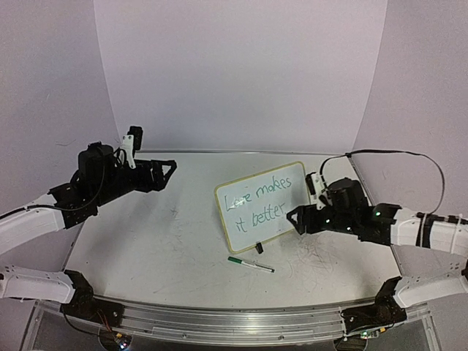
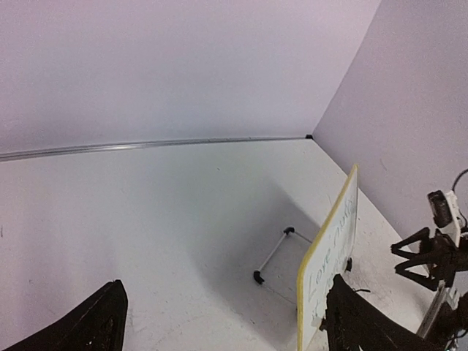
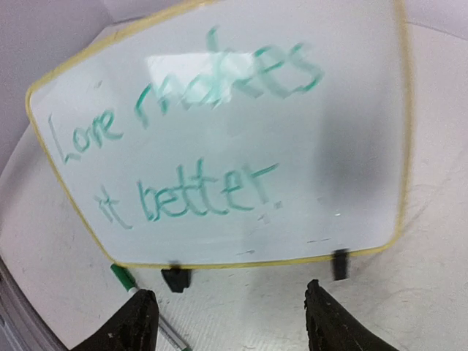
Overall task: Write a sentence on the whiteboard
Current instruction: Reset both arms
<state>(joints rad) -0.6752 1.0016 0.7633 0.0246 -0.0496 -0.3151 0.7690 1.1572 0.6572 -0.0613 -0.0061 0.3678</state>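
Observation:
The whiteboard (image 1: 263, 206) stands tilted at the table's middle right, on two black clip feet, with green writing "Love makes it better". It fills the right wrist view (image 3: 227, 139) and shows edge-on in the left wrist view (image 2: 329, 252). A green-capped marker (image 1: 250, 264) lies on the table just in front of the board; its cap end shows in the right wrist view (image 3: 124, 279). My right gripper (image 1: 294, 217) is open and empty, close to the board's right edge. My left gripper (image 1: 170, 170) is open and empty, raised at the far left.
A thin wire stand (image 2: 274, 254) props the board from behind. The table (image 1: 146, 248) has faint scribble marks. Pale walls close the back and both sides. A metal rail (image 1: 219, 322) runs along the near edge.

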